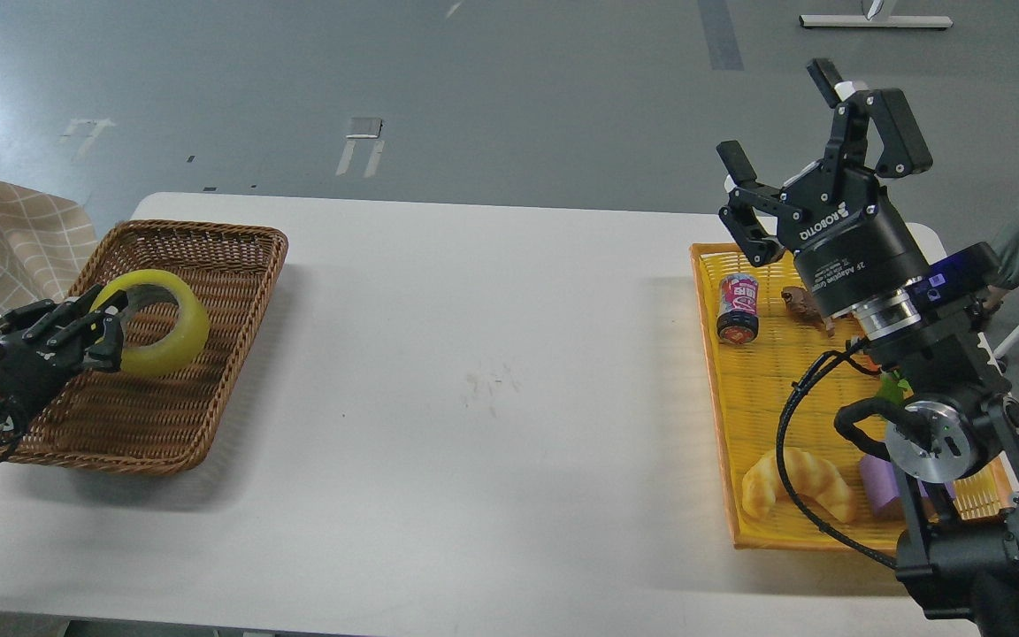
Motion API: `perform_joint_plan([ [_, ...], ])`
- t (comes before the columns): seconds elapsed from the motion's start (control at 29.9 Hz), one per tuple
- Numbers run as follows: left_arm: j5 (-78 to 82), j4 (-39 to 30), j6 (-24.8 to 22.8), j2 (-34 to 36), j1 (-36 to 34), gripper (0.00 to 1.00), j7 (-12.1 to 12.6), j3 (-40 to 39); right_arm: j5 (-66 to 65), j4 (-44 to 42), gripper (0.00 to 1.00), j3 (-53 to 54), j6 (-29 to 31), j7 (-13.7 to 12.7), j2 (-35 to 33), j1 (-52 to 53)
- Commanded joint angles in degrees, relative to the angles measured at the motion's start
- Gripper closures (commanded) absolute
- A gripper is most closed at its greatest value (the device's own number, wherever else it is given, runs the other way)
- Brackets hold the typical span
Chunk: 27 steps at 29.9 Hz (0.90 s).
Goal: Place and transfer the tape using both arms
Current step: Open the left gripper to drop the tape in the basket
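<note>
The tape (pixel 160 332), a wide translucent yellow roll with a whitish core, is low inside the brown wicker basket (pixel 209 389) at the left of the table. My left gripper (pixel 107 323) comes in from the left edge and is shut on the roll's left rim, one finger inside the core. My right gripper (pixel 788 115) is raised above the far end of the yellow tray (pixel 722 442). It points up and away, its fingers spread wide and empty.
The yellow tray holds a small can (pixel 737 307), a brown toy animal (pixel 803 303), a croissant (pixel 794 482), a purple block (pixel 879 485) and orange and green items partly hidden by my right arm. A checked cloth (pixel 5 239) lies at the far left.
</note>
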Motion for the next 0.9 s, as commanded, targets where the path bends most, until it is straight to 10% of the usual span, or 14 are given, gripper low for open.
perform_joint_plan([
  [0.0, -0.09, 3.38, 0.11, -1.38, -0.08, 0.90, -2.81, 0.06, -0.07, 0.32, 0.00, 0.06, -0.03, 0.00, 0.04, -0.64],
  [0.27, -4.04, 3.47, 0.11, -1.21, 0.01, 0.82, -3.22, 0.06, -0.07, 0.23, 0.00, -0.03, -0.03, 0.00, 0.21, -1.17],
  [0.33, -4.57, 3.64, 0.11, -1.04, 0.01, 0.68, -3.22, 0.06, -0.07, 0.14, 0.00, -0.03, 0.06, 0.00, 0.65, -1.17],
  [0.47, -4.66, 3.65, 0.11, -0.86, 0.27, 0.02, -3.22, 0.06, -0.16, 0.06, 0.00, -0.20, -0.03, 0.00, 1.35, -1.26],
  [0.87, -8.77, 3.03, 0.11, -1.47, 0.01, 0.01, -3.22, -0.03, -0.69, -0.30, 0.00, -0.65, -0.03, 0.00, 1.53, -1.88],
])
